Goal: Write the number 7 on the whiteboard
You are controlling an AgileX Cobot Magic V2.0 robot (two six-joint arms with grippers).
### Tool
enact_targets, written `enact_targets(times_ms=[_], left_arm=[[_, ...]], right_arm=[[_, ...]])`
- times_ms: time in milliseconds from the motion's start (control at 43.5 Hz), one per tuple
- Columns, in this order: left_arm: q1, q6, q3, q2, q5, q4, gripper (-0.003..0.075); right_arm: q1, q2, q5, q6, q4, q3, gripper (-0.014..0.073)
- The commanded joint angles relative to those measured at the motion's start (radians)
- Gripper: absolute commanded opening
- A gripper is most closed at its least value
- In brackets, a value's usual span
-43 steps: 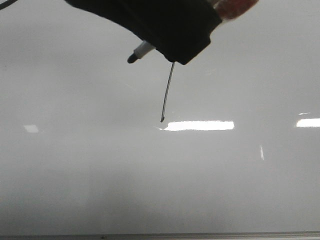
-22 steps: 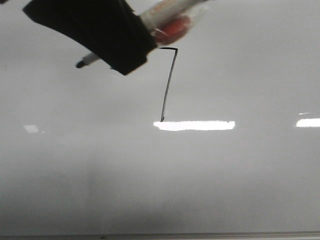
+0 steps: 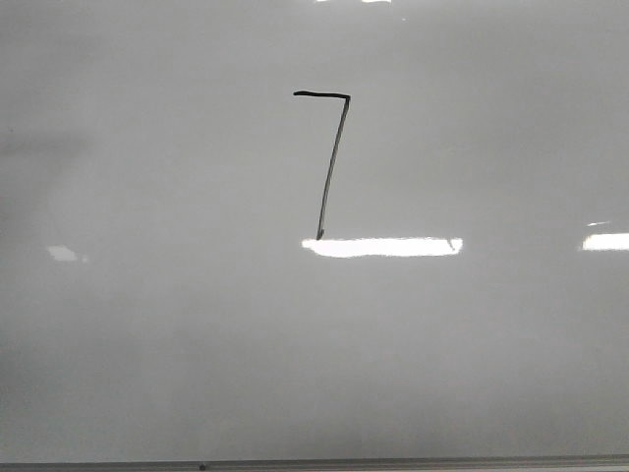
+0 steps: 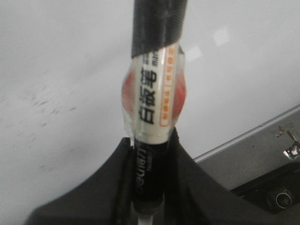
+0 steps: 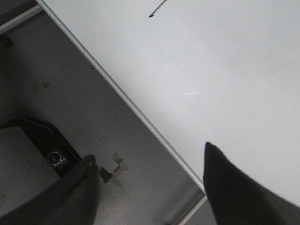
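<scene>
A thin black number 7 [image 3: 332, 162] stands drawn on the glossy whiteboard [image 3: 147, 344], a short top stroke joined to a long slanted downstroke. Its lower end shows in the right wrist view [image 5: 157, 9]. No gripper shows in the front view. In the left wrist view my left gripper [image 4: 151, 159] is shut on a black-and-white marker [image 4: 152, 108] with an orange label, held over the whiteboard [image 4: 56, 70]. My right gripper [image 5: 150, 161] is open and empty, over the whiteboard's near edge.
The board's thin grey metal frame runs along the near edge [image 3: 314, 462] and shows in both wrist views [image 4: 243, 136] [image 5: 122, 93]. Grey table surface [image 5: 61, 93] lies beyond it, with a black fitting [image 5: 51, 150] and tape scraps [image 5: 115, 168]. Bright reflections [image 3: 383, 246] lie on the board.
The left gripper with the marker moved left and up out of the front view. The whole number 7, top stroke included, now shows uncovered.
</scene>
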Motion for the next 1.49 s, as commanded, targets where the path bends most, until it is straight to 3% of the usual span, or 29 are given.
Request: enact_targets(times_ms=[0, 184, 299, 506, 966, 1472], left_arm=[[0.107, -0.055, 0.017, -0.030, -0.105, -0.021, 0.0019], [0.276, -0.082, 0.153, -0.020, -0.357, -0.138, 0.0019], [0.301, -0.082, 0.209, -0.003, -0.499, -0.166, 0.0019], [0.301, -0.082, 0.228, 0.082, -0.631, -0.176, 0.0019], [0.301, -0.082, 0.226, 0.233, -0.765, -0.180, 0.0045], [0.301, -0.082, 0.226, 0.293, -0.762, -0.180, 0.0300]], right_arm=[[-0.006, -0.006, -0.035, 0.004, -0.001, -0.029, 0.0499], [-0.006, -0.006, -0.035, 0.004, 0.000, -0.029, 0.0499], [-0.006, -0.006, -0.036, 0.004, 0.000, -0.029, 0.0499], [-0.006, -0.006, -0.036, 0.004, 0.000, -0.029, 0.0499], [-0.006, -0.006, -0.035, 0.004, 0.000, -0.029, 0.0499], [-0.006, -0.006, -0.032, 0.005, 0.001, -0.029, 0.0499]])
